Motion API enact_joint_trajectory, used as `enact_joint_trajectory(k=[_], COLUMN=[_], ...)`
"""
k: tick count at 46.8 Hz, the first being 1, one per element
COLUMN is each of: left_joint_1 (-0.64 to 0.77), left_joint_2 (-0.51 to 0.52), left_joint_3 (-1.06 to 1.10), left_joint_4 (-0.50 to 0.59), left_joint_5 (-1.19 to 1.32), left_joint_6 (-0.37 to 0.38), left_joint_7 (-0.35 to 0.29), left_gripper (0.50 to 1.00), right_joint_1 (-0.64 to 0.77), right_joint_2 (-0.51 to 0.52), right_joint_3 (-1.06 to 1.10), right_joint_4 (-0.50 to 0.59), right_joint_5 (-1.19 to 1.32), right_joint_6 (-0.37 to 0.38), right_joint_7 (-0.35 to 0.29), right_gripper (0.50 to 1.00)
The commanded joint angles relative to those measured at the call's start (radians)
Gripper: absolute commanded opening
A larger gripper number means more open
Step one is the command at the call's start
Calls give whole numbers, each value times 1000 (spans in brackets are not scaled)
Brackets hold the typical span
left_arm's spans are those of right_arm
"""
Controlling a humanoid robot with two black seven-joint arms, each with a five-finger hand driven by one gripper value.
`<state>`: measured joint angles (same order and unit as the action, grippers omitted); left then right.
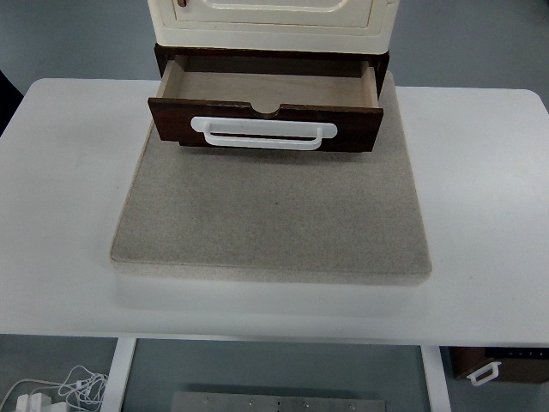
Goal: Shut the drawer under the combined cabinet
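No robot hand in view so can't tell finger state, step not begun: bare front of white table (pixel 480 283), then grey mat (pixel 274 215), & at mat's far edge drawer (pixel 266 116) stands pulled out under cream cabinet (pixel 274 21), w/ white handle (pixel 264 133) facing near—next needs a hand on drawer front, pushing straight back.

One cabinet (pixel 270 17), one open drawer (pixel 266 120), one mat (pixel 274 215), one table (pixel 69 172).

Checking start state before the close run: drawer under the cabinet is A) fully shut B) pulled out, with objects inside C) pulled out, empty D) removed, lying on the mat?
C: the drawer juts out from under the cabinet over the grey mat, its bare wooden floor showing, white handle facing front.
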<state>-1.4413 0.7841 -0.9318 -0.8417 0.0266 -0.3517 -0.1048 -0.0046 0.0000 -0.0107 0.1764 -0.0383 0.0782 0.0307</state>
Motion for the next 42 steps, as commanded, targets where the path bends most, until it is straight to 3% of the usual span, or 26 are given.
enact_joint_trajectory(k=[1, 24, 42], left_joint_1=[9, 32, 25], left_joint_2=[3, -3, -28], left_joint_3=[-1, 134, 392], left_joint_4=[-55, -487, -660], left_joint_5=[21, 157, 381], left_joint_6=[0, 13, -13], left_joint_7=[1, -1, 5], left_gripper=[996, 996, 990], right_joint_1=[0, 0, 0], right_joint_2=[0, 0, 0], right_joint_3=[0, 0, 0], right_joint_4=[0, 0, 0], right_joint_5=[0, 0, 0], right_joint_6=[0, 0, 0], right_joint_7=[0, 0, 0], right_gripper=[952, 952, 952])
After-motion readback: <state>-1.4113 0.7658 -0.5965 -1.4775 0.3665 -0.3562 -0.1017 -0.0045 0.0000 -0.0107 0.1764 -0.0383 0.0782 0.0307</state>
